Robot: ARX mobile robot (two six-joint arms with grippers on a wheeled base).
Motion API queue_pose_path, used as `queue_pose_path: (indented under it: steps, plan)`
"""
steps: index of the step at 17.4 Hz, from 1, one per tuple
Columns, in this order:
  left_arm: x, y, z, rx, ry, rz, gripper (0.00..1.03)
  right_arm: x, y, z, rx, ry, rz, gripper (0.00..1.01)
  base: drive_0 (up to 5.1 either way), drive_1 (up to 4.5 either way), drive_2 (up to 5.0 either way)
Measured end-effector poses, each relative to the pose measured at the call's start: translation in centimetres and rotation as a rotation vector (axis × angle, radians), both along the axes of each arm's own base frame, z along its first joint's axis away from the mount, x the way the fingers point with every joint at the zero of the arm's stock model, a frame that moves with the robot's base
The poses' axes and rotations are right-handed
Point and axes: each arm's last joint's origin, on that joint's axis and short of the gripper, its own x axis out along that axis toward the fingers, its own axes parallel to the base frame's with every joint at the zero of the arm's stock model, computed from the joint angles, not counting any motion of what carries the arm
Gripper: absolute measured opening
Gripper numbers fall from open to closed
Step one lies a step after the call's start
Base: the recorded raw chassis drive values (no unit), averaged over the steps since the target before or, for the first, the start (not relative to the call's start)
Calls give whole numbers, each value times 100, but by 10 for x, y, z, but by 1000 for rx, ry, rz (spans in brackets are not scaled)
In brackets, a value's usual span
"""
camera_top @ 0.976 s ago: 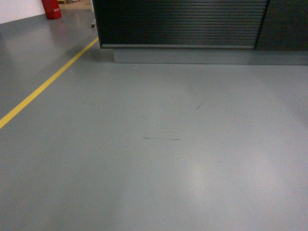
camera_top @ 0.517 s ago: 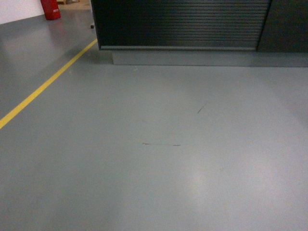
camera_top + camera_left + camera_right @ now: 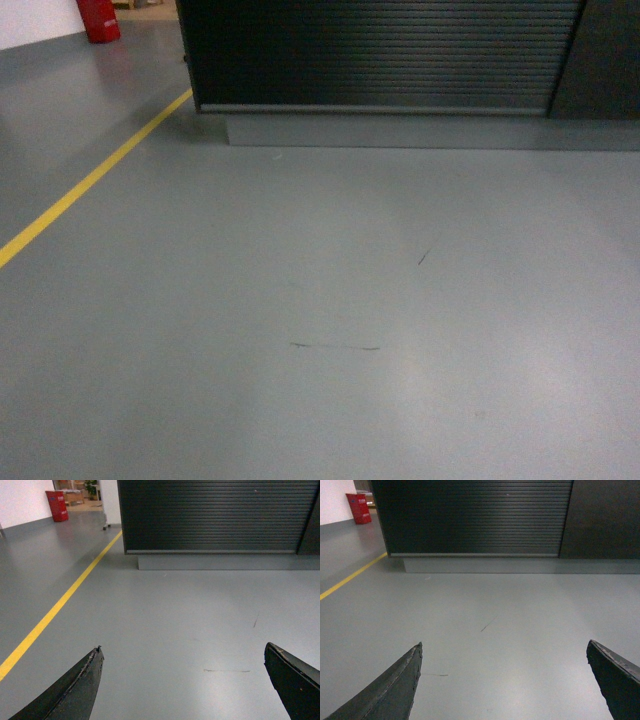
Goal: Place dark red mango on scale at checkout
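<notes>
Grey, smooth, glossy floor (image 3: pixel 330 300) is filling most of the head view, and the checkout counter's dark, horizontally ribbed front panel (image 3: pixel 380 55) is standing across the far edge of that floor, sitting on a low grey plinth (image 3: pixel 400 132). Only the counter's front is showing; its top is lying above every frame, so neither the dark red mango nor the scale is appearing in any view, and where the fruit is I cannot tell.

A yellow painted line (image 3: pixel 90 180) is running along the floor's left side toward the counter's left corner, and a red cylindrical container (image 3: pixel 98 20) is standing at the far left corner near a white wall. Two thin dark scuff marks (image 3: pixel 335 347) are lying on the floor between the robot and the plinth — one long and level, the other short and slanted, nearer the counter.

The left gripper (image 3: pixel 182 685) is hanging over bare floor in its wrist view, its two black, tapered fingers (image 3: pixel 75 690) showing at the lower corners, spread wide with nothing between them. The right gripper (image 3: pixel 502 685) is doing the same — its black fingers (image 3: pixel 390 690) standing far apart and holding nothing, pointing at the ribbed panel and a plain dark panel (image 3: pixel 602 517) beside it on the right.
</notes>
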Motion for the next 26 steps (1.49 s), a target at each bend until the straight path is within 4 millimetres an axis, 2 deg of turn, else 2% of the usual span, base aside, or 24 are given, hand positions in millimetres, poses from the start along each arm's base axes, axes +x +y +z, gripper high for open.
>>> queue_pose_path:
  steps: [26]
  plan:
    - [0,0,0,0,1,0,98,0,0,0,0,0,0,98,1,426,-425]
